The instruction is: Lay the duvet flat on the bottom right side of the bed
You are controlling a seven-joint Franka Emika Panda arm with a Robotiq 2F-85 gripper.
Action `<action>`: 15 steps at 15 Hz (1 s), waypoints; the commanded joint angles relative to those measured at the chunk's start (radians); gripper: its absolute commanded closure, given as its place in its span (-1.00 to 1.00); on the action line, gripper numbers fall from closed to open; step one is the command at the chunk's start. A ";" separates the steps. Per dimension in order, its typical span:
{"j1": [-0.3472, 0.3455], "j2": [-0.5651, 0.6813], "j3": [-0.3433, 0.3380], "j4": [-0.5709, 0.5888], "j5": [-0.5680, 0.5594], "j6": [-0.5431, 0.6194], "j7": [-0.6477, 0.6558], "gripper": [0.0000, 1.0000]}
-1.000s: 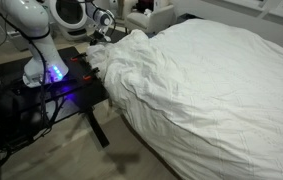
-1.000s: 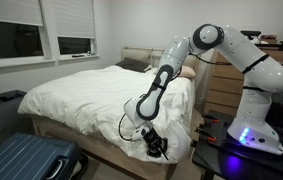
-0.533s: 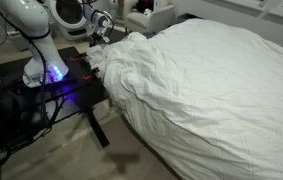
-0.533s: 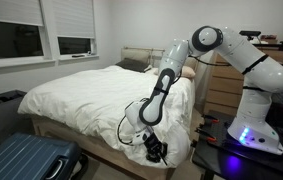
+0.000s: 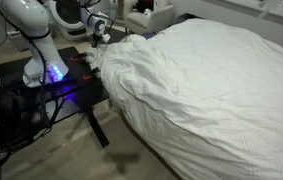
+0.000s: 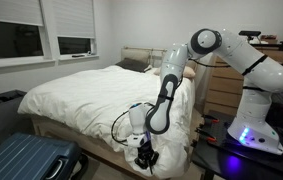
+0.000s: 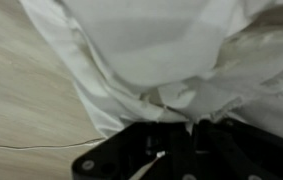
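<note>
The white duvet (image 5: 201, 90) covers the big white bed, whose wooden frame (image 6: 86, 148) shows beneath it in an exterior view. The duvet (image 6: 91, 85) hangs in bunched folds over the bed corner nearest the robot. My gripper (image 6: 146, 156) is low at that corner, close to the floor, shut on a fold of the duvet's edge. In the wrist view the white fabric (image 7: 161, 40) is pinched between the black jaws (image 7: 173, 112), over the wooden floor. In the exterior view from behind the arm, the duvet mostly hides the gripper and only the arm's wrist (image 5: 98, 27) shows.
A black metal table with glowing electronics (image 5: 51, 85) carries the robot base (image 6: 251, 125) right beside the bed. A blue suitcase (image 6: 26, 160) lies at the foot of the bed. A wooden dresser (image 6: 221, 90) stands behind the arm. A thin cable (image 7: 21, 148) lies on the floor.
My gripper has moved down toward the floor with the duvet edge in it. The raised bunch of duvet at the corner has dropped lower.
</note>
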 commanded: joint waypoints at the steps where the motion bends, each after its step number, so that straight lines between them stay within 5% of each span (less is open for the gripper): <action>1: 0.017 0.024 0.003 -0.020 -0.066 0.144 0.055 0.98; 12: 0.037 0.028 -0.031 -0.044 -0.241 0.409 0.198 0.98; 13: 0.035 0.028 -0.030 -0.046 -0.252 0.416 0.205 0.86; 14: 0.038 0.022 -0.034 -0.055 -0.263 0.424 0.219 0.36; 15: 0.036 0.019 -0.032 -0.057 -0.273 0.423 0.221 0.35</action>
